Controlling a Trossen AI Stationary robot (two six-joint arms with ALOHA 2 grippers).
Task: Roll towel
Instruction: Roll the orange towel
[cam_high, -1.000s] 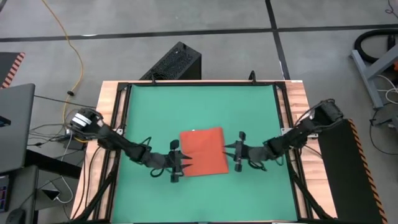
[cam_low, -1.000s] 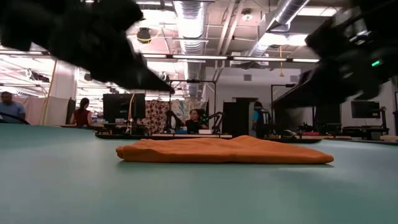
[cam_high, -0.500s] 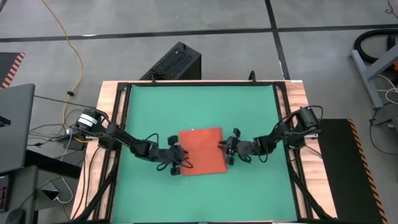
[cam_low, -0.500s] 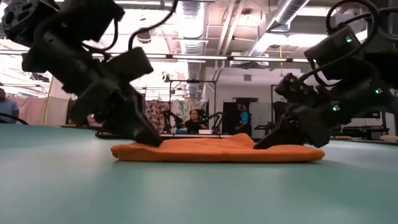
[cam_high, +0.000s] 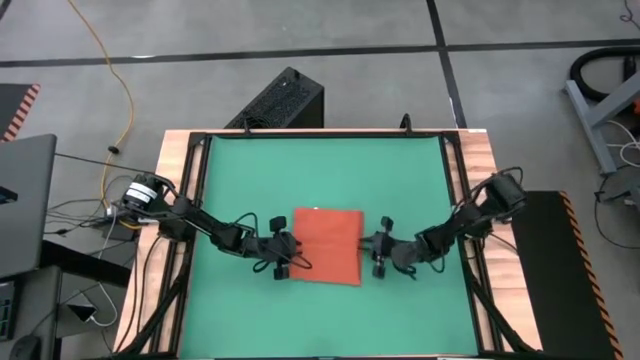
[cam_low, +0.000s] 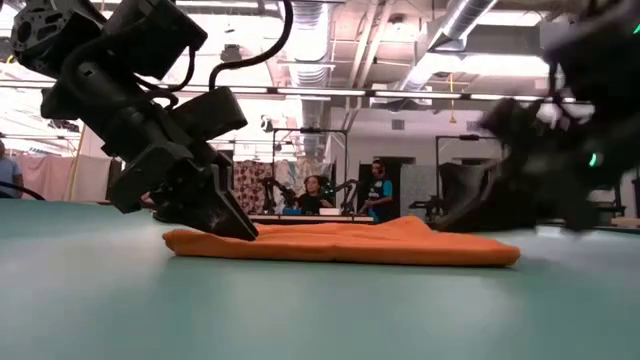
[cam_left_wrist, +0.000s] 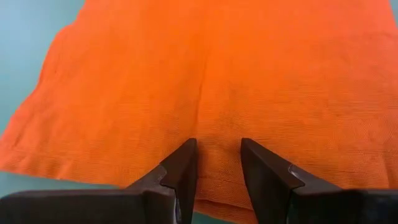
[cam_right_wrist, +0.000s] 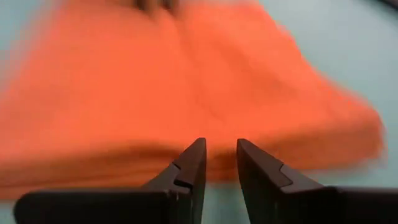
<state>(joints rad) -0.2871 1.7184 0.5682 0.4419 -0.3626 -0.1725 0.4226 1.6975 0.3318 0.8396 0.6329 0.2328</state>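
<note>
The orange-red towel (cam_high: 326, 247) lies flat on the green mat (cam_high: 320, 170), a little near of the middle, with a small white tag (cam_high: 316, 209) at its far edge. My left gripper (cam_high: 286, 252) slants down at the towel's left edge, open, with its fingertips over the cloth (cam_left_wrist: 211, 93). My right gripper (cam_high: 376, 254) is low at the towel's right edge, blurred. A narrow gap shows between its fingers (cam_right_wrist: 219, 149), just in front of the edge of the towel (cam_right_wrist: 186, 93). My left gripper rests the tips of its open fingers (cam_low: 238, 228) on the towel's top, just inside the left edge (cam_left_wrist: 214, 186). The fingers slant down from the table's left. Nothing is pinched, and the towel lies flat. Whether my right gripper touches the towel, I cannot tell.
Bare green mat lies on all sides of the towel, inside a black frame (cam_high: 470, 190). A black box (cam_high: 283, 100) stands on the floor beyond the far edge. People and equipment show in the room behind (cam_low: 318, 190).
Both grippers have come down from above the mat to the towel's level. The left one has tipped downward and moved in onto the towel's left edge. The right one reached over the right edge, then drew back a little toward the table's right.
</note>
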